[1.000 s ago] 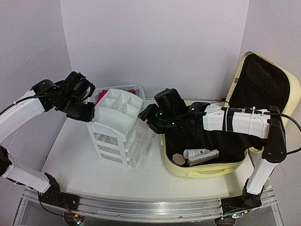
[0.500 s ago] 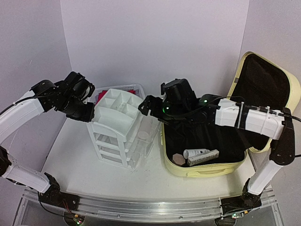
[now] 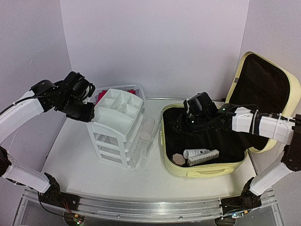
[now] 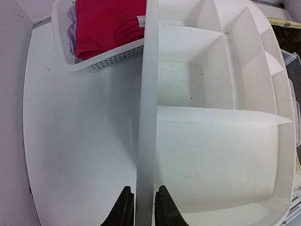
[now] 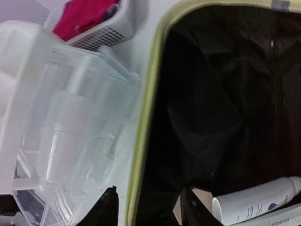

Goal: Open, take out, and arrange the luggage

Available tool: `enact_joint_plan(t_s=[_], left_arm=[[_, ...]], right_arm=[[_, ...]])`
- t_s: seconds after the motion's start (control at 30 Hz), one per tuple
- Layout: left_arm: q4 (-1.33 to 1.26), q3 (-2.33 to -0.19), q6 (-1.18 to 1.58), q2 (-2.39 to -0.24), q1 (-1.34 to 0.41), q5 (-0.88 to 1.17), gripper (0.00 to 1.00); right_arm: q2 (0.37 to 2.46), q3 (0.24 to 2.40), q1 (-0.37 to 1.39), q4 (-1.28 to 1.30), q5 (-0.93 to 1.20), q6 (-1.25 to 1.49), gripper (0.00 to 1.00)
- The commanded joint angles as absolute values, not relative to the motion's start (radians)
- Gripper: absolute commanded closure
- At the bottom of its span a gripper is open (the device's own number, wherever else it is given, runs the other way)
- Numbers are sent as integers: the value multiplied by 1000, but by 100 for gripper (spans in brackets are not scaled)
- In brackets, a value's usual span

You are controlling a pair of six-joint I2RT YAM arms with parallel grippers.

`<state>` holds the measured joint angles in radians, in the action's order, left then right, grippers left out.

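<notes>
The luggage (image 3: 207,172) lies open at the right, pale yellow with black lining, its lid (image 3: 263,84) standing up. Inside near the front lie a white tube (image 3: 197,153), a tan hexagonal piece (image 3: 178,157) and a small box. My right gripper (image 3: 181,126) hovers open over the case's left side. In the right wrist view it (image 5: 148,207) straddles the yellow rim (image 5: 143,122) with nothing between its fingers, the tube (image 5: 256,202) at lower right. My left gripper (image 3: 91,115) is shut on the left rim of the white drawer organizer (image 3: 115,120), seen up close (image 4: 143,214).
The organizer's clear drawer (image 3: 143,136) is pulled out toward the luggage, with a small white round thing in it. A white mesh basket (image 3: 129,88) holding red cloth (image 4: 108,23) stands behind the organizer. Grey walls enclose the back and sides.
My right gripper opened at the clear drawer, left a small white round thing there, then swung right over the luggage with its jaws partly narrowed. The left arm has not moved.
</notes>
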<state>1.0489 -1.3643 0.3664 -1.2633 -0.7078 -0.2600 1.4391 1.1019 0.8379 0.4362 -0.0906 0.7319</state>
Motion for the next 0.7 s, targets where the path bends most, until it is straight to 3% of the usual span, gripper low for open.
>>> enact_joint_plan(t_s=[0.0, 0.33, 0.67], left_arm=[[1091, -1352, 357, -1236, -706, -232, 83], [1076, -1344, 377, -1242, -706, -182, 84], [1063, -1324, 402, -1239, -706, -174, 84]], right_arm=[[1519, 1135, 812, 352, 113, 746, 60], [1780, 1390, 909, 211, 165, 776, 60], [1909, 1495, 934, 101, 152, 852, 50]])
